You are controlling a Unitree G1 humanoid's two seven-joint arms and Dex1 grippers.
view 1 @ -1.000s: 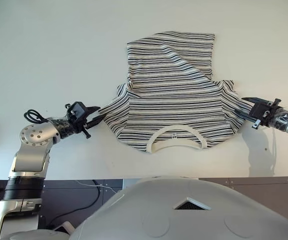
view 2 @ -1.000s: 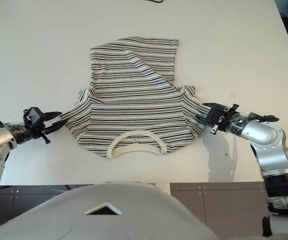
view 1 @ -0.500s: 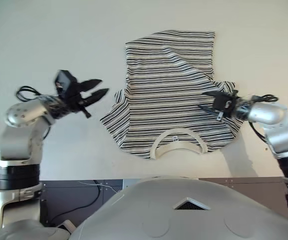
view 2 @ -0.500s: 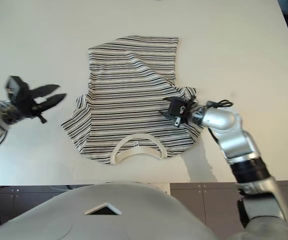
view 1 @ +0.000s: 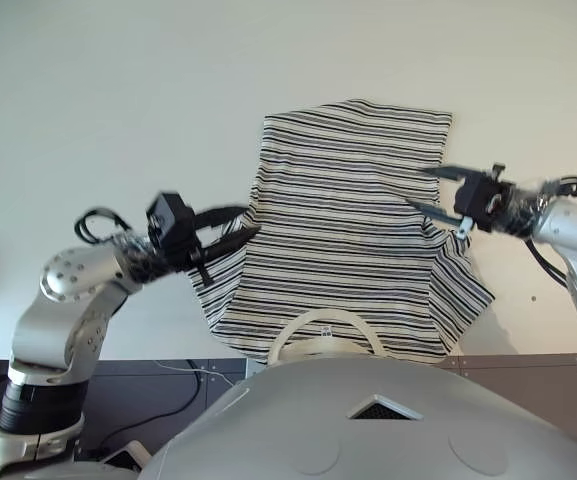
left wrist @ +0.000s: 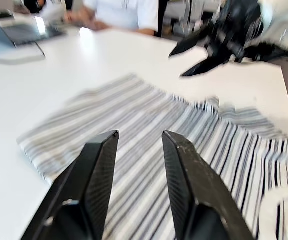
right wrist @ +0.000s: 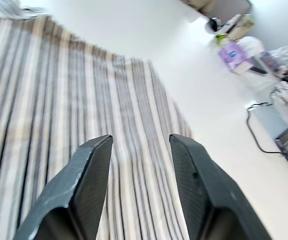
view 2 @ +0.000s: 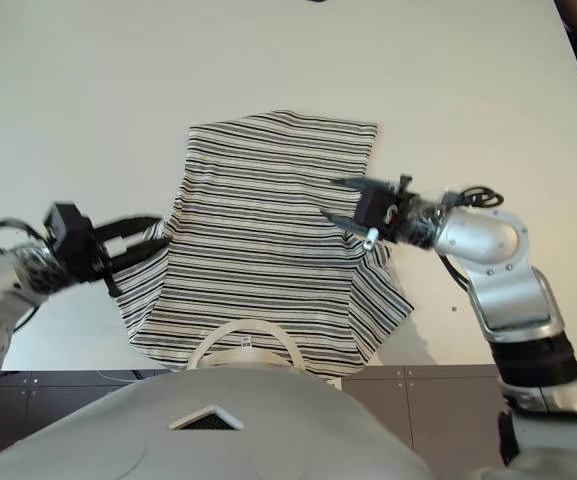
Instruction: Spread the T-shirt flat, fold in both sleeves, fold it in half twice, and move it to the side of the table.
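The T-shirt (view 1: 338,220), striped dark and pale, lies on the white table (view 1: 118,100). Its cream collar (view 1: 323,328) is toward the robot and its straight hem (view 1: 358,110) is on the far side. The shirt is narrower at the hem and becomes wider toward the collar. On its right side, near the collar, a flap (view 1: 458,280) with slanted stripes sticks out to a corner. The rest of the cloth looks mostly flat, with small wrinkles along the right edge. The left gripper (view 1: 248,222) is at the left edge of the shirt, about halfway between hem and collar, and points inward over the cloth. Its two fingers (left wrist: 101,170) stand partly open with nothing between them; in the left wrist view only the striped cloth shows under the gap. The tips are above the cloth and do not touch it. The right gripper (view 1: 420,188) is over the right part of the shirt, nearer to the hem than the left one, and also points inward. Its fingers (right wrist: 193,175) are partly open too and hold nothing, and it seems to hang a little above the cloth. The two grippers face each other across the shirt, well apart. A laptop (left wrist: 9,35) stands on the table, well apart from the shirt.
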